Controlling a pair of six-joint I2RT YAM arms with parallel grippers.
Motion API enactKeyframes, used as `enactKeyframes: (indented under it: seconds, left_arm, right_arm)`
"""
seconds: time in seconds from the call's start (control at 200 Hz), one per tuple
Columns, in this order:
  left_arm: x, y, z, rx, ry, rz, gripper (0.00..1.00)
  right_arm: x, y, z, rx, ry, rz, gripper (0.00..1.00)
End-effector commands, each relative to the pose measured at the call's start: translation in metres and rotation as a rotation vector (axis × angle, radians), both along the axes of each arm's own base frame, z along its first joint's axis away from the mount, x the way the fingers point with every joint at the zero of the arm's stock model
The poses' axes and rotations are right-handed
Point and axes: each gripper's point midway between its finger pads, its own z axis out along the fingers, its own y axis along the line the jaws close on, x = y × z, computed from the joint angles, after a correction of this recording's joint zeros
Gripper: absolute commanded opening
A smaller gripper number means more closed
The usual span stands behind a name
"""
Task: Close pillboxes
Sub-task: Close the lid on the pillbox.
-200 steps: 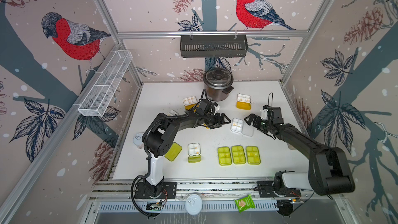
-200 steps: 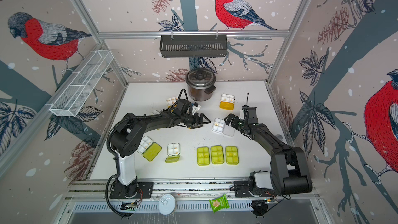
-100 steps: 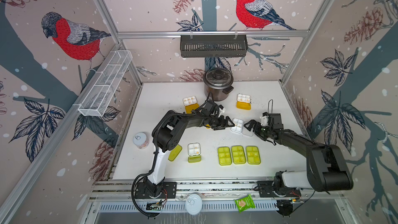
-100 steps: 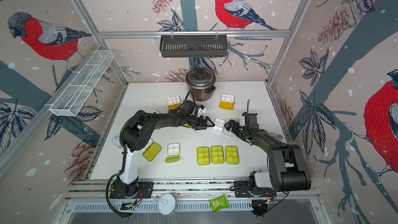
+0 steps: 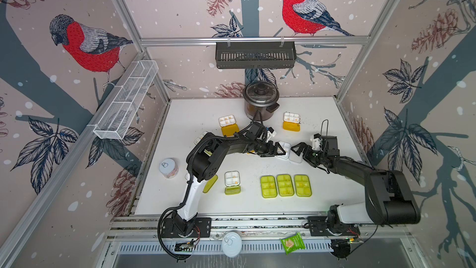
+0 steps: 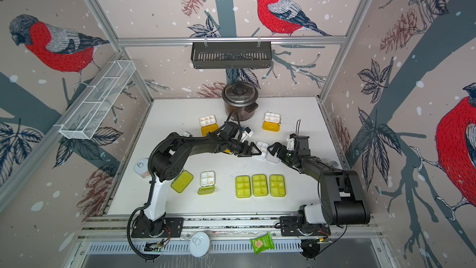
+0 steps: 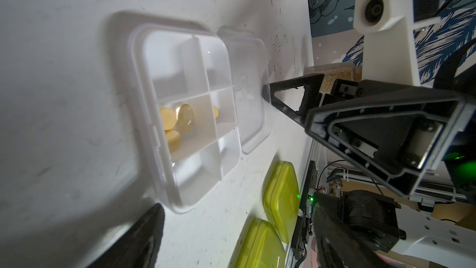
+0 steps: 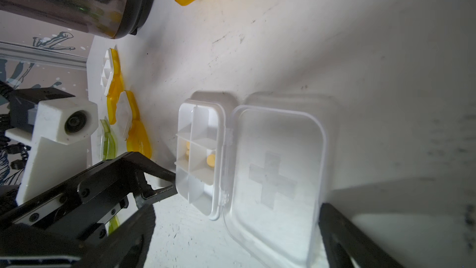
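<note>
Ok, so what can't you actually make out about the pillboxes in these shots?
- White tray, both top views: the left arm covers most of it; lid hidden.
- Lime-green lid, both top views: whatever it hinges to is behind that arm.
- Three closed green pillboxes, both top views: pills too small to count.
- Right gripper and clear lid, left wrist view: contact unclear, blurred.
</note>
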Motion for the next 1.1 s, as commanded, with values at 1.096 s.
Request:
enactKeyframes:
  seconds: [1.096]
  left_arm:
    - [0.004,0.018,0.058,0.007,-0.109,0.135,0.87]
  right_arm:
    - [0.023,0.029,0.048,0.013,-0.116,0.081,0.97]
